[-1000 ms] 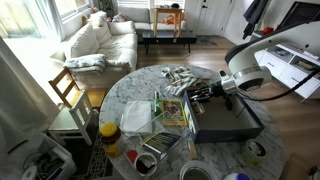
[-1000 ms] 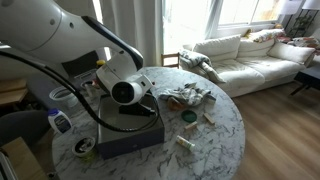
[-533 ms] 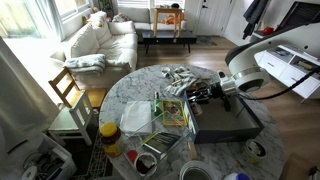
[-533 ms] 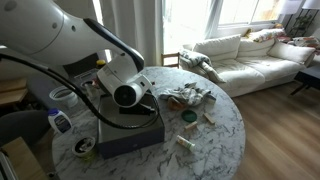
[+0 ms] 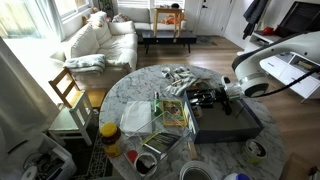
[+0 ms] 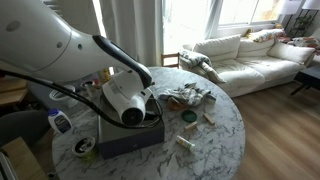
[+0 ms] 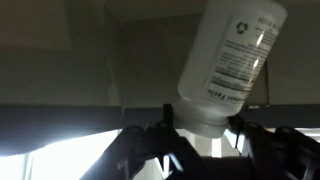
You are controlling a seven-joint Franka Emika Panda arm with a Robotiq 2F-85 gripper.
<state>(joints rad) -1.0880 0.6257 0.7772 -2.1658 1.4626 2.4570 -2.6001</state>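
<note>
In the wrist view my gripper (image 7: 205, 126) is shut on a white plastic bottle (image 7: 228, 60) with a printed label. Its neck end sits between the two dark fingers (image 7: 163, 128) and its body slants away up to the right. In both exterior views the gripper (image 5: 203, 97) hangs low over the far edge of a dark grey box (image 5: 230, 122) on the round marble table (image 5: 125, 88). The arm's wrist (image 6: 126, 101) covers the bottle there, above the same box (image 6: 128, 140).
Left of the box lie a green-printed packet (image 5: 173, 112), a clear plastic tub (image 5: 135, 117), an orange-lidded jar (image 5: 109, 131) and a metal bowl (image 5: 150, 161). Crumpled cloths (image 5: 180, 77) sit at the far side. A wooden chair (image 5: 68, 90) and a sofa (image 5: 100, 42) stand beyond.
The arm has tilted over the dark box, carrying the bottle with it. The grip looks unchanged.
</note>
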